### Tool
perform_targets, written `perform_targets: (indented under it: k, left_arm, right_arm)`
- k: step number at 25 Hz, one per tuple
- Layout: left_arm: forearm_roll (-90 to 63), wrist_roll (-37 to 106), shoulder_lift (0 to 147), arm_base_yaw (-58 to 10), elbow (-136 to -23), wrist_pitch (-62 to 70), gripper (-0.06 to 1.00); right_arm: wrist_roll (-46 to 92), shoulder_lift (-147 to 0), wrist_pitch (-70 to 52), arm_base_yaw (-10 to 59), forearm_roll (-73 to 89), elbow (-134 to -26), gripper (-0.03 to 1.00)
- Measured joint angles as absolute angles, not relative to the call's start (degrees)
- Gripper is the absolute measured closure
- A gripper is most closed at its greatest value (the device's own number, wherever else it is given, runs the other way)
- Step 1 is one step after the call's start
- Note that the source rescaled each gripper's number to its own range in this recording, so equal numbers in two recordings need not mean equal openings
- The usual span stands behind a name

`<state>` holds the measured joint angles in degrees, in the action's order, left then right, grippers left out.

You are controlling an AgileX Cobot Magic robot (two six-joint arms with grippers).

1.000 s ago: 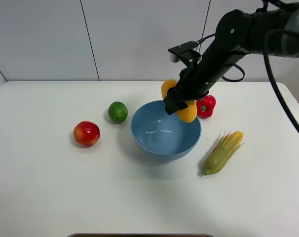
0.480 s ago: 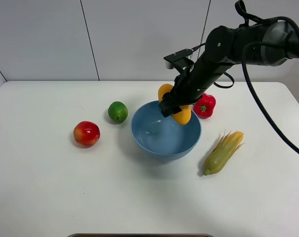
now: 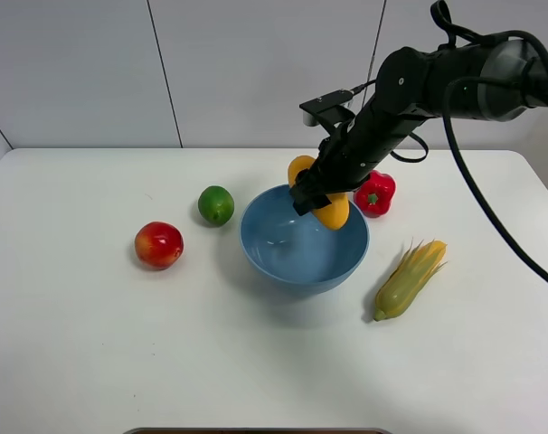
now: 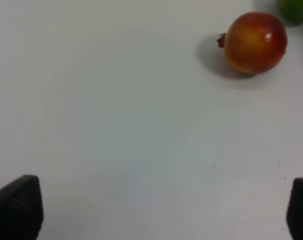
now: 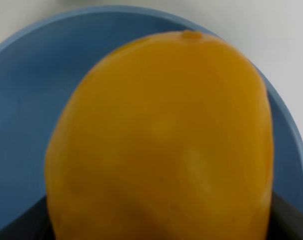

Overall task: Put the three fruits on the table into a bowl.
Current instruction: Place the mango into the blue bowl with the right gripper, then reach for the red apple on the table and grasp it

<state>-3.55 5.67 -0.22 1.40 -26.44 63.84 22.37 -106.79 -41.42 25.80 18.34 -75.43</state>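
My right gripper [image 3: 317, 192] is shut on the orange-yellow mango [image 3: 334, 213], holding it tilted just above the far side of the light-blue bowl [image 3: 301, 276]. The right wrist view is filled by the mango [image 5: 161, 140] with the bowl [image 5: 31, 100] beneath it. On the white table [image 3: 120, 344], left of the bowl, lie the green lime [image 3: 216, 205] and the red pomegranate [image 3: 158, 245]. The left gripper [image 4: 159, 207] stands open above bare table; the pomegranate [image 4: 255, 43] and the lime's edge [image 4: 295, 7] lie ahead of it. The left arm is outside the high view.
A red bell pepper [image 3: 377, 194] sits right behind the bowl, close to the right arm. A yellow-green corn cob [image 3: 410, 278] lies to the bowl's right. A wall runs along the table's far edge.
The right gripper carried the mango slightly left, further over the bowl, then held nearly still. The pomegranate, lime and left gripper have not moved.
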Motion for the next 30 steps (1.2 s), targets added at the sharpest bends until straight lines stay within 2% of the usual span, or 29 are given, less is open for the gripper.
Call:
perform_targets:
  k: [6,8,12,17,30]
  left_arm:
    - [-3.55,5.67,-0.22,1.4,-26.44,63.84,-0.05]
    - [-3.55,5.67,-0.22,1.4,-26.44,63.84,-0.05]
    - [-3.55,5.67,-0.22,1.4,-26.44,63.84,-0.05]
    - [-3.55,5.67,-0.22,1.4,-26.44,63.84,-0.05]
    - [-3.55,5.67,-0.22,1.4,-26.44,63.84,-0.05]
  right_arm:
    - [22.24,-106.79,-41.48,25.8,18.34,-75.43,0.33]
    - [21.71,-106.8,-41.79,25.8,18.34,-75.43,0.26]
    - [20.67,-106.8,-41.91,25.8,18.34,-75.43,0.22]
    - [20.19,-104.54,-45.56,25.8,18.28,-75.43,0.22]
    - [7.16,-82.12,-67.17,25.8,7.09,-75.43,0.22]
